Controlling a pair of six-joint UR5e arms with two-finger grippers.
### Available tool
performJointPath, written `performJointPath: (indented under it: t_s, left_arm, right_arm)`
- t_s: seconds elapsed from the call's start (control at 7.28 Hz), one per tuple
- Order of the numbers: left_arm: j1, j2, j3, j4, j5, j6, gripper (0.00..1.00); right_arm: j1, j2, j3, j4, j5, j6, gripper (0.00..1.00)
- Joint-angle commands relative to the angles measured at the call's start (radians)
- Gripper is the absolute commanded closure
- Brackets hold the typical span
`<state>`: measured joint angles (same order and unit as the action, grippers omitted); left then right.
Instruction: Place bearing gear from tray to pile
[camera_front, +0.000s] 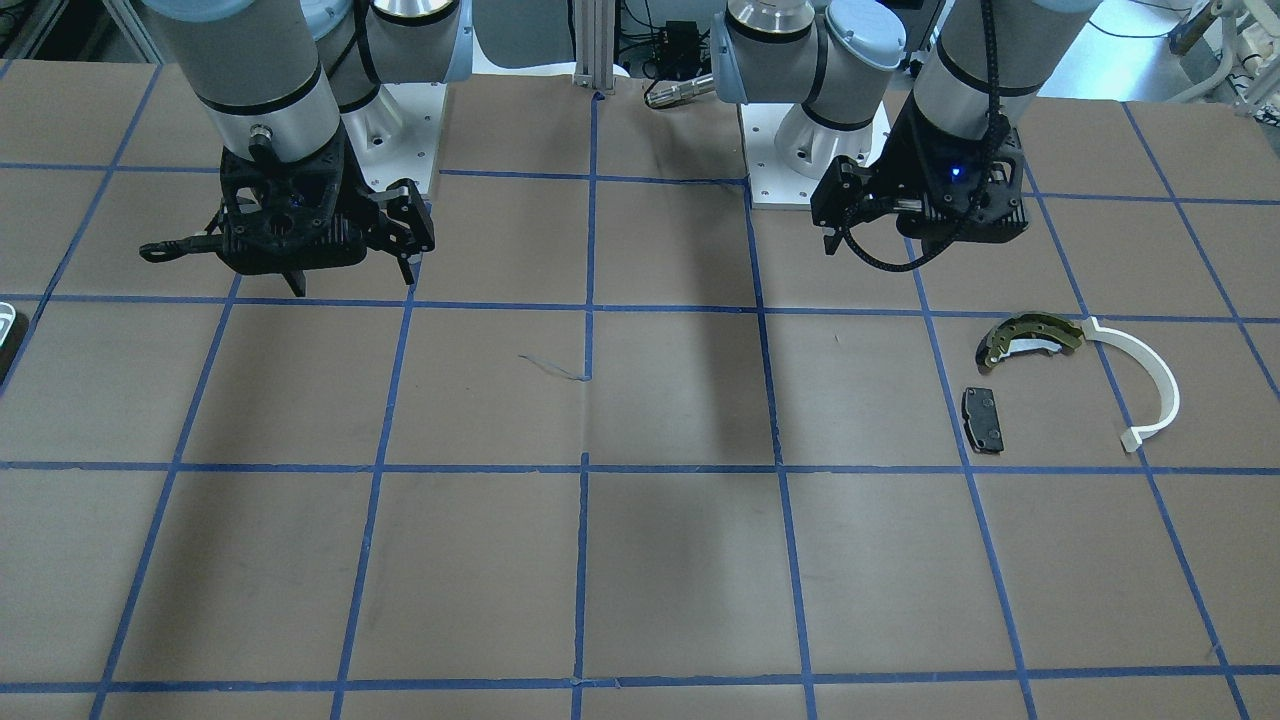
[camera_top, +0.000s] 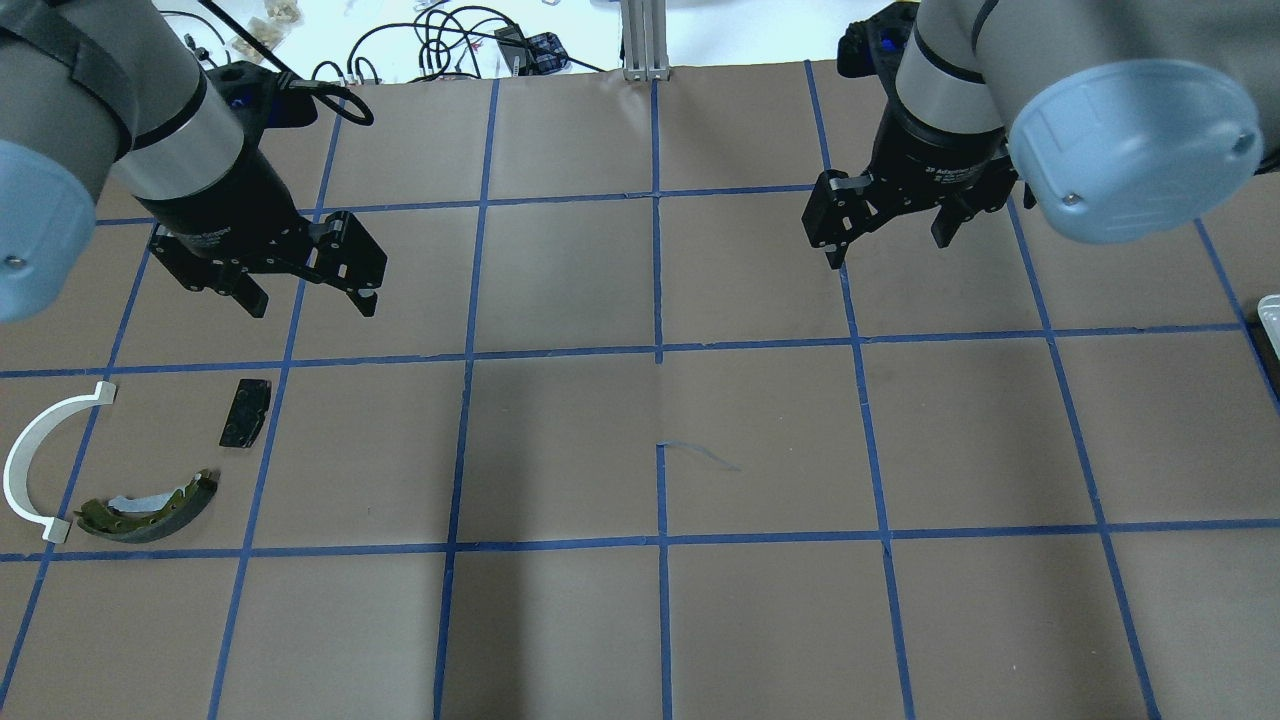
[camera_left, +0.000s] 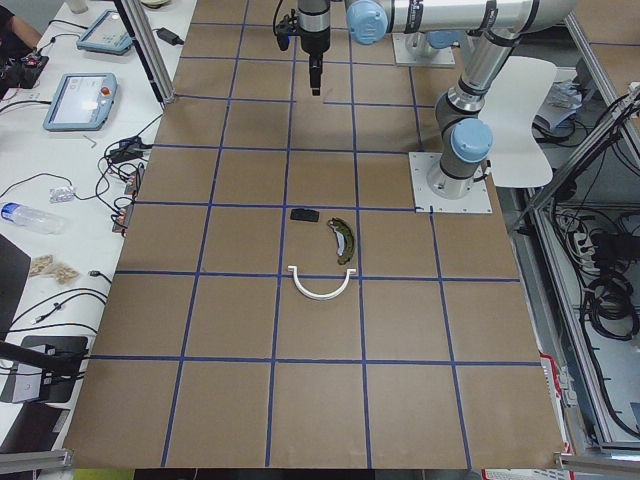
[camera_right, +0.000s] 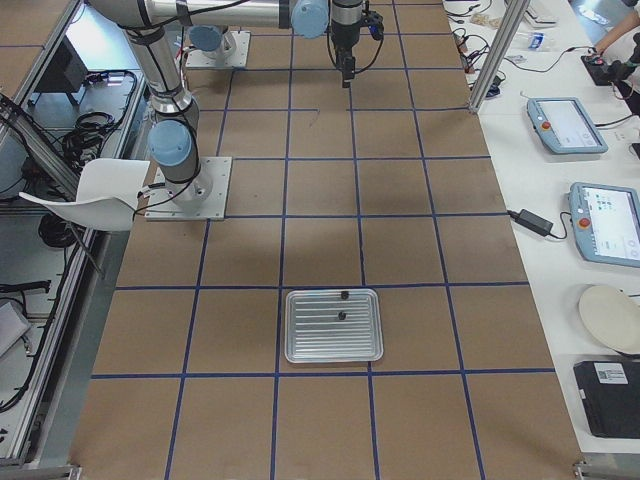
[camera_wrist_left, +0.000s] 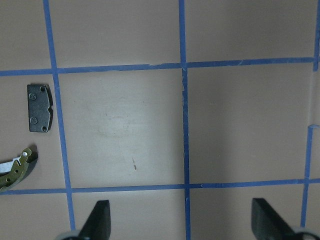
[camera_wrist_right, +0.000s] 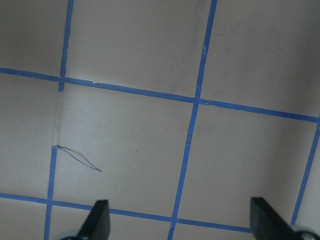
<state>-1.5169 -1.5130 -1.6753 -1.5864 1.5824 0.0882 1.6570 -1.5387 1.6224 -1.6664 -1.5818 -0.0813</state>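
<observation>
Meanwhile, we are watching the left black pincer (camera_top: 310, 298) and right black pincer (camera_top: 890, 248) hanging spread above the brown gridded surface (camera_top: 760, 440), two dark bearing gears (camera_right: 341, 315) resting in the silvery ribbed tray (camera_right: 310, 342).

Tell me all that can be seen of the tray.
The tray is a shallow rectangle with rounded corners, silvery and metal-looking, with a raised rim and a ribbed floor. It lies flat on the brown table, toward the end on the robot's right. Two small dark parts lie in it, too small to identify. Nothing else touches it.
</observation>
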Motion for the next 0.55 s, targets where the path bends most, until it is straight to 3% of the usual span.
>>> performJointPath:
  t_s: [0.0, 0.41]
  left_arm:
    - [-0.014, -0.018, 0.002, -0.003, -0.001, -0.013, 0.00]
    - [-0.022, -0.012, -0.001, -0.006, 0.005, -0.013, 0.00]
  right_arm:
    - [-0.006, 0.000, 0.002, -0.004, -0.004, -0.006, 0.00]
    - [-0.100, -0.003, -0.006, -0.009, -0.007, -0.018, 0.00]
